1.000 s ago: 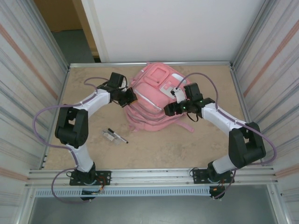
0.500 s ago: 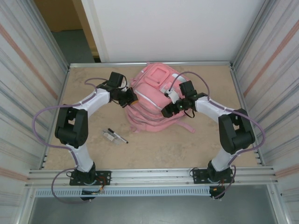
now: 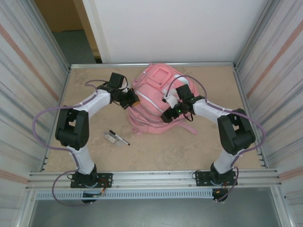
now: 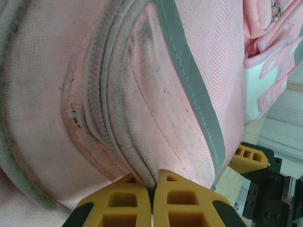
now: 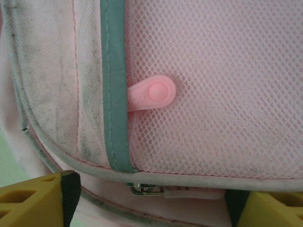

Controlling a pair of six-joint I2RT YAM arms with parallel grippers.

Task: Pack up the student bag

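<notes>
The student bag (image 3: 154, 101) is pink, its weave fine and dotted, with dark grey smudges (image 4: 73, 111) just above the left tool (image 4: 152, 191). A grey-green trim band (image 5: 113, 85) runs down it above the right tool (image 5: 149, 203), beside a pink honeycomb mesh panel (image 5: 218, 94) and a glossy pink tab (image 5: 152, 93). Both tools' fingers (image 5: 28, 201) are yellow-orange with black backing. The counter (image 3: 156, 151) is mottled beige. The arms (image 3: 97, 101) are white and black, their cables (image 3: 40, 118) purple.

I see the student bag (image 3: 154, 94) lying far-centre on the tabletop (image 3: 161, 151), my left hand (image 3: 133, 100) at its left edge, my right hand (image 3: 166, 115) over its right side, and a pen (image 3: 119, 137) nearer, to the left.
</notes>
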